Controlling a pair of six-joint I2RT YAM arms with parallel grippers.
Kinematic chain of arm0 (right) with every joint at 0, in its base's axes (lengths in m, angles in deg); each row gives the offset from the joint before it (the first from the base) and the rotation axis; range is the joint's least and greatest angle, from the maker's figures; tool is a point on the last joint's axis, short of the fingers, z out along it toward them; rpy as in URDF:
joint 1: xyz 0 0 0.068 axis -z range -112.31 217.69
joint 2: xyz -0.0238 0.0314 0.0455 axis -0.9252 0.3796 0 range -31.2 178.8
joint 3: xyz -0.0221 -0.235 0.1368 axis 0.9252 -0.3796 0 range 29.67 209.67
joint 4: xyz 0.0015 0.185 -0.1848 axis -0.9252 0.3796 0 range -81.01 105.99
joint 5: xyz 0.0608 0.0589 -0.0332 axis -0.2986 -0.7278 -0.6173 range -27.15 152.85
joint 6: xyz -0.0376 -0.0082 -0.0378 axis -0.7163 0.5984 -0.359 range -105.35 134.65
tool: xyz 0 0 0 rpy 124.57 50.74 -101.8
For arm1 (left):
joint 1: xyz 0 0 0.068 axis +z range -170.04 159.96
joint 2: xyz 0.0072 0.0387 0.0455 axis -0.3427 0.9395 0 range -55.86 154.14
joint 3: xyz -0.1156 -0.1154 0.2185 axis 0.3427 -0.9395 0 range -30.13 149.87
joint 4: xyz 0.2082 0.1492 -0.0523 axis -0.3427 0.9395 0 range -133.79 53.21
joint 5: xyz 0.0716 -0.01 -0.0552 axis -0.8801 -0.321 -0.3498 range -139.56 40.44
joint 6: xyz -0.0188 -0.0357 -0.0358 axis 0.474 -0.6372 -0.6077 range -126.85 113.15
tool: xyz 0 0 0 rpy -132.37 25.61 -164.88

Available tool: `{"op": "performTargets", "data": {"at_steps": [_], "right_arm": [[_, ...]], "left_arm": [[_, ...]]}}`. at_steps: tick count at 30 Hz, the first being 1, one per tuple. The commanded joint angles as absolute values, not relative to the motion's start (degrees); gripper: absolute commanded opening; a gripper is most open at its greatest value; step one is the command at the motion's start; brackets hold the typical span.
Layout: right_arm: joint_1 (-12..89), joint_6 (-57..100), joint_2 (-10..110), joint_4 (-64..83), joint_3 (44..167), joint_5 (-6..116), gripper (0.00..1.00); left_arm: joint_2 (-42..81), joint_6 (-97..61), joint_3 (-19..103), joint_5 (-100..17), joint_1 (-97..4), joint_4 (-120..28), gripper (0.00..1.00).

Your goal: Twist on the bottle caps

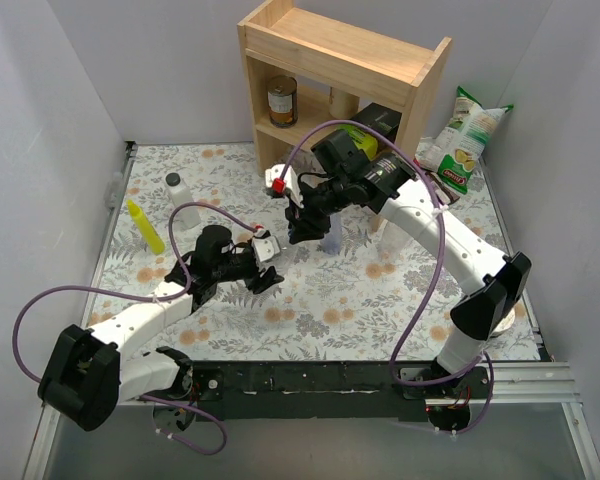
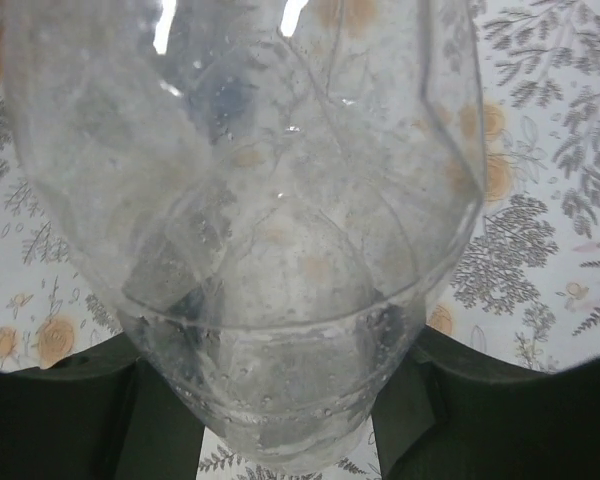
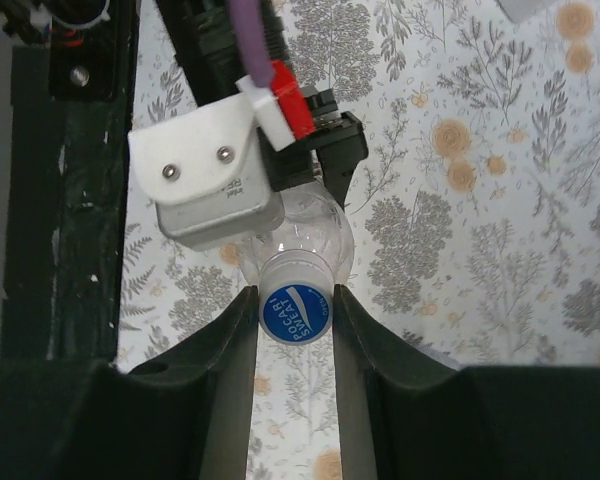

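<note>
- Bottle [image 2: 280, 250]: thin, light, probably crushable; left gripper [image 2: 280, 420] clamps its body.
- Cap [image 3: 294, 313]: small, slick; right gripper [image 3: 294, 302] pinches its rim, seemingly atop the neck.

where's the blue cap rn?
Right wrist view, lower centre: the blue cap sits between the fingers of the right gripper, on top of the clear bottle held by the left gripper.

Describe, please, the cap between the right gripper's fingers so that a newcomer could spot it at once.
Mid-table on the flowered cloth, the left gripper holds a clear bottle. The cap sits on its neck: small, round, blue, POCARI SWEAT lettered in white, unlike the dark cap on the white bottle.
</note>
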State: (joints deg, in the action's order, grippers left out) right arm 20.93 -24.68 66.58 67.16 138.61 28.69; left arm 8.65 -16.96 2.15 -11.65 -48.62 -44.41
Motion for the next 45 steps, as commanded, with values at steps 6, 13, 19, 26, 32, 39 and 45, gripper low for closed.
{"op": "performTargets", "data": {"at_steps": [6,13,19,26,32,39,45], "right_arm": [[25.15,5.52,72.59,62.95,135.73,15.93,0.16],[32.45,-20.18,69.46,69.00,147.64,12.66,0.65],[30.18,-43.41,56.10,65.77,130.14,12.48,0.65],[26.30,-46.70,56.16,65.32,128.01,11.70,0.64],[24.54,-51.08,58.53,71.01,130.65,10.46,0.61],[24.10,-50.49,59.94,71.75,131.53,9.50,0.53],[24.19,-46.88,58.72,67.88,131.18,8.36,0.54]], "left_arm": [[8.56,-23.20,1.69,-36.10,-53.26,-58.91,0.00],[4.18,-21.62,0.29,-21.90,-51.33,-46.02,0.00],[0.39,-17.57,0.98,-3.79,-51.06,-38.61,0.00],[3.99,-15.55,5.02,-2.18,-51.06,-37.29,0.00],[4.61,-15.20,6.35,-2.18,-51.15,-37.20,0.00],[4.34,-14.85,6.26,-2.53,-51.33,-37.02,0.00],[4.61,-14.67,6.52,-2.97,-51.50,-36.50,0.00]]}}
